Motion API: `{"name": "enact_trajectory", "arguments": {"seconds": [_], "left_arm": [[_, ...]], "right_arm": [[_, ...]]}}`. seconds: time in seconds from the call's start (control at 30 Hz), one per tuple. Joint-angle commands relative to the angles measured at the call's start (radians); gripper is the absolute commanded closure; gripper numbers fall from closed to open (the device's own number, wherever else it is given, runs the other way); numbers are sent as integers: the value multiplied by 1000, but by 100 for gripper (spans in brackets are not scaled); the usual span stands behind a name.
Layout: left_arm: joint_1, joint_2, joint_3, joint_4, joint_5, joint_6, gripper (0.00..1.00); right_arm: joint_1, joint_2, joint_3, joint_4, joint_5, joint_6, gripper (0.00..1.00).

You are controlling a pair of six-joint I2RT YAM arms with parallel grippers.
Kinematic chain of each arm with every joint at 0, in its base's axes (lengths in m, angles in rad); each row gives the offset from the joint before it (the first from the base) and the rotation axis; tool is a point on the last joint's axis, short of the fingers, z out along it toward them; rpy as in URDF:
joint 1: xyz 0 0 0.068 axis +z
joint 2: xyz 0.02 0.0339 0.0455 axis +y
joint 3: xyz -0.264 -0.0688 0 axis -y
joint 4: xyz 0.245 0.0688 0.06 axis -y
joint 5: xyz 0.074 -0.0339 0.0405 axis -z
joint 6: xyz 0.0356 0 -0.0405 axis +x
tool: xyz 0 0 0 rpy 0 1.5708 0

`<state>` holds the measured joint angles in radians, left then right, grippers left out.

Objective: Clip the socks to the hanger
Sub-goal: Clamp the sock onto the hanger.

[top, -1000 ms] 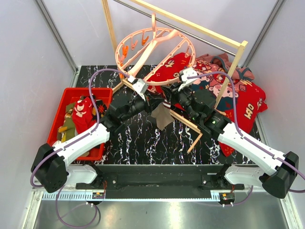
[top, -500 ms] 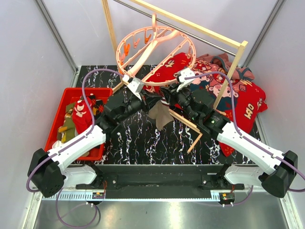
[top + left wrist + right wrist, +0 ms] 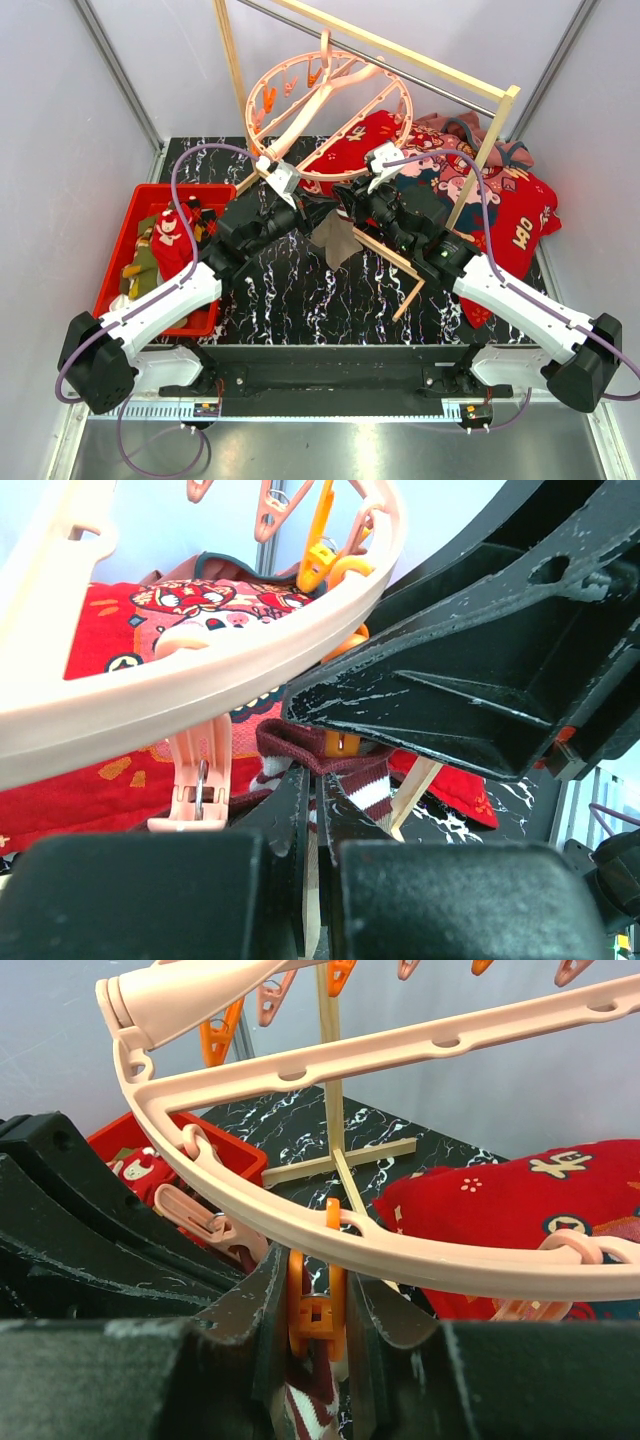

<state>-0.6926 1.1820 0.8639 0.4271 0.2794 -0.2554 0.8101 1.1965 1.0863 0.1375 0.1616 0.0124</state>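
Note:
The salmon-pink ring hanger (image 3: 325,105) hangs tilted from the wooden rack. My left gripper (image 3: 305,208) is shut on a sock's maroon-and-white striped cuff (image 3: 345,775), holding it just under the ring (image 3: 200,680). The sock's grey-taupe body (image 3: 338,242) hangs below the two grippers. My right gripper (image 3: 347,200) is shut on an orange clip (image 3: 317,1305) that hangs from the ring's rim (image 3: 420,1255), its fingers pressing the clip from both sides. The striped cuff (image 3: 315,1410) sits right under that clip. The clip (image 3: 345,742) also shows above the cuff in the left wrist view.
A red bin (image 3: 130,215) at the left holds several more socks (image 3: 170,235). The big red cartoon-printed cloth (image 3: 500,210) lies at the right. The pale wooden rack frame (image 3: 400,262) stands across the middle. A pink clip (image 3: 198,780) dangles beside my left fingers.
My right gripper has shifted slightly left under the ring's near rim; the left one and the sock have hardly moved. The ring has tipped up a little.

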Motion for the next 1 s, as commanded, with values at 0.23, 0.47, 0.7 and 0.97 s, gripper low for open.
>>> {"name": "enact_trajectory", "arguments": {"seconds": [0.23, 0.47, 0.7, 0.97], "left_arm": [[4, -22, 50, 44, -65, 2, 99], [13, -30, 72, -25, -104, 16, 98], [25, -51, 78, -82, -147, 22, 98], [33, -84, 72, -128, -157, 33, 98]], "right_arm": [[-5, -43, 52, -47, -37, 4, 29], [-5, -121, 64, -124, -50, 15, 17], [-5, -199, 57, -243, 56, -2, 19], [-3, -146, 49, -245, 122, -66, 23]]}}
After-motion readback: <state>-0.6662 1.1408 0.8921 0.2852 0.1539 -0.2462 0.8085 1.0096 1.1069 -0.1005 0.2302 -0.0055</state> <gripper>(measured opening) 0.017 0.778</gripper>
